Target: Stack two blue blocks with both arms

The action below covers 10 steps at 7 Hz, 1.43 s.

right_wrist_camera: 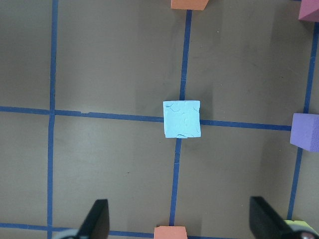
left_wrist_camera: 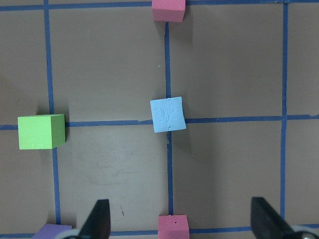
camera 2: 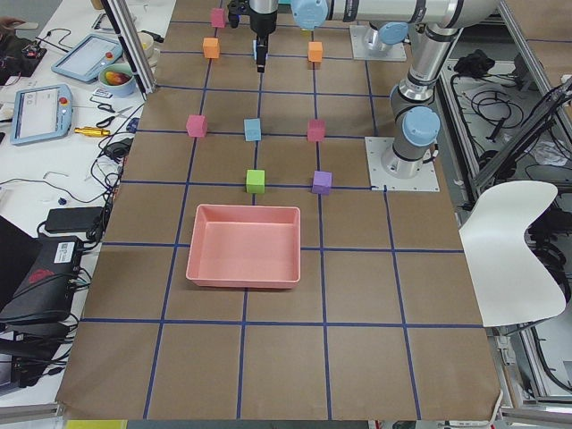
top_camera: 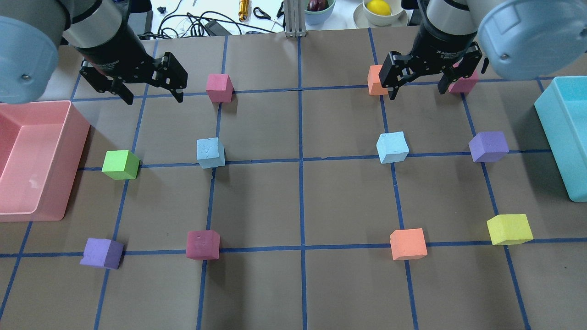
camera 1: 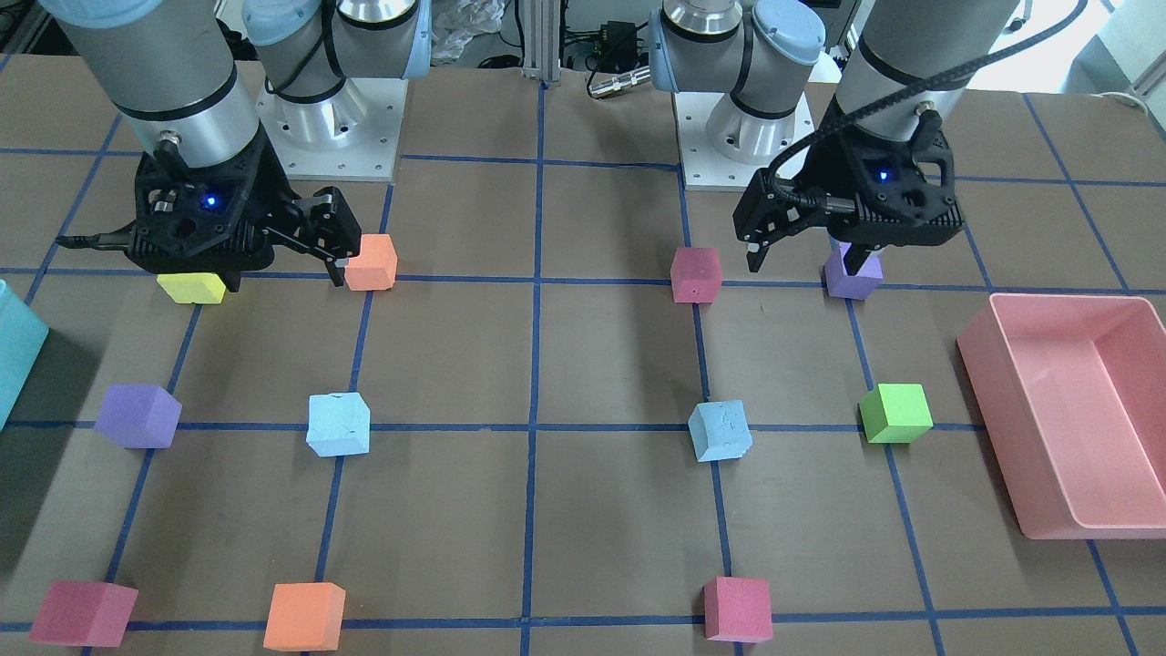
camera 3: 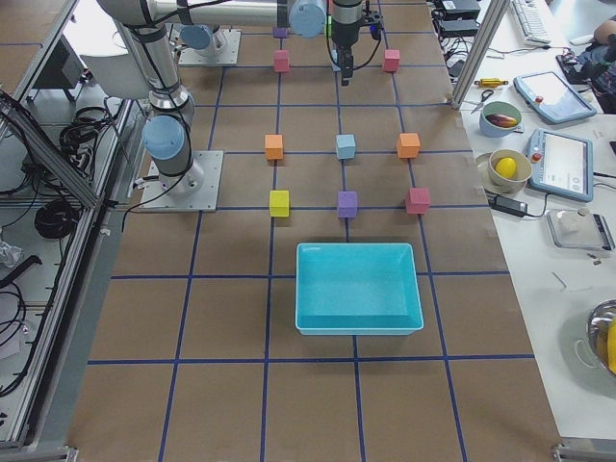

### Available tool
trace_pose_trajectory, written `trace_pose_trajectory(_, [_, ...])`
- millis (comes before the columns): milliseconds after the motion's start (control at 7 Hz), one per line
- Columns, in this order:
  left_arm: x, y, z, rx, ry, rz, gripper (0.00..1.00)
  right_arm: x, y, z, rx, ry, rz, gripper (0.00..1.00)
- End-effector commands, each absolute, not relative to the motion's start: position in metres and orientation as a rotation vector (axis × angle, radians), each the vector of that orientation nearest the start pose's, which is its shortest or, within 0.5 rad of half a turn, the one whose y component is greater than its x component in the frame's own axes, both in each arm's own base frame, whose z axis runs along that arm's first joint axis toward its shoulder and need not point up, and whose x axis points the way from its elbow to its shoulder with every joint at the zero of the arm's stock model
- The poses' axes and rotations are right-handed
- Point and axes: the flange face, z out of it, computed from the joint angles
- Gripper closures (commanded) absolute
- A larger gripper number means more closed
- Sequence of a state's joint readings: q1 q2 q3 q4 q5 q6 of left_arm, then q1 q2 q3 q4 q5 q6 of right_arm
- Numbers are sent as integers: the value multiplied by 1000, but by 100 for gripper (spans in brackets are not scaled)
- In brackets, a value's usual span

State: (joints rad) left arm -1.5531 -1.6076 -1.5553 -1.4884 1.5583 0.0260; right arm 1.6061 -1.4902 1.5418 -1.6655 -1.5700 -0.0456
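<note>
1. Left gripper (top_camera: 152, 96): fingers spread wide, empty, hovering high; its wrist view has a blue block mid-frame.
2. Left-half blue block (top_camera: 210, 153): on the table (top_camera: 348, 201), on a tape line (top_camera: 301, 197) crossing, nothing touching it.
3. Right-half blue block (top_camera: 392, 147): same, well apart from the first.
4. Right gripper (top_camera: 418, 93): spread, empty, hovering high.
5. Progress: none. Both picks and the stack are left.

Blue blocks (top_camera: 210, 153) (top_camera: 392, 147): two
Red blocks (top_camera: 219, 88) (top_camera: 463, 83) (top_camera: 202, 244): three
Purple blocks (top_camera: 488, 146) (top_camera: 102, 253): two
Orange blocks (top_camera: 375, 80) (top_camera: 408, 244): two
Green block (top_camera: 120, 164): one
Yellow block (top_camera: 509, 229): one
Pink bin (top_camera: 75, 137): one
Teal bin (top_camera: 552, 142): one
Arms (top_camera: 101, 32) (top_camera: 447, 23): two
</note>
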Motion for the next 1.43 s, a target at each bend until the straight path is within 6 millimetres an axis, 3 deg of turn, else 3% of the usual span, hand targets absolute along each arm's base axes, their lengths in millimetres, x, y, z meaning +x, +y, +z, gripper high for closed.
trace_pose_trajectory(0, [-125,-531,442,-2,3162,8,0,153,-528,473,-130,3132,-77,0])
trace_pose_trajectory(143, [-125,-553,413,-6,3165,-63,0,151,-533,465,-132,3131,-56,0])
trace_pose_trajectory(286, [-126,-564,375,-5,3177,-14,0,148,-548,431,-227,3124,8,0])
trace_pose_trajectory(429, [-131,-573,340,-1,3220,15,0,145,-583,367,-257,3126,43,0])
trace_pose_trajectory(571, [-134,-575,315,9,3220,69,0,145,-598,311,-269,3128,74,0])
trace_pose_trajectory(714, [-136,-578,286,16,3218,89,0,145,-601,265,-369,3121,25,0])
trace_pose_trajectory(857, [-136,-575,254,22,3209,131,0,144,-590,234,-442,3118,-13,0])
trace_pose_trajectory(1143, [-131,-571,241,15,3172,155,0,135,-579,186,-461,3169,-54,0])
trace_pose_trajectory(1286, [-131,-580,230,18,3172,92,0,134,-575,181,-478,3169,-31,4])
